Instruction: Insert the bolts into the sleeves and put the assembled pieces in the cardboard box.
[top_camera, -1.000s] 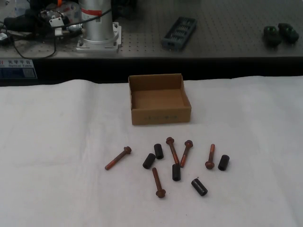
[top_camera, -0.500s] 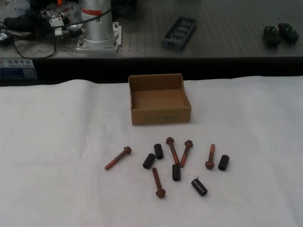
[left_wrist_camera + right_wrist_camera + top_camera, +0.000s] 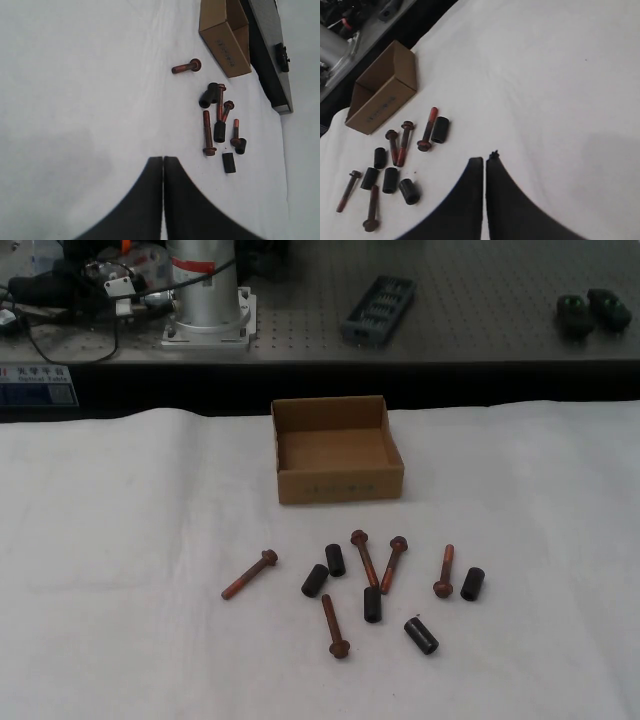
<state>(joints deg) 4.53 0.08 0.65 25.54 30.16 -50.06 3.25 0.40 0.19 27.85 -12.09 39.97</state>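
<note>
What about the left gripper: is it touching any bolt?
Apart. The left wrist view shows bare cloth between the left gripper and the nearest bolt.

Nothing to call over this last second: every bolt and sleeve sits on the same spot of the cloth, and the cardboard box at their 12 o'clock hasn't budged either

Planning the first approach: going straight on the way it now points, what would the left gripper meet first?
Probably only the white cloth: the left gripper aims at a bare patch, with the nearest bolt off to one side. Depth is unclear.
</note>
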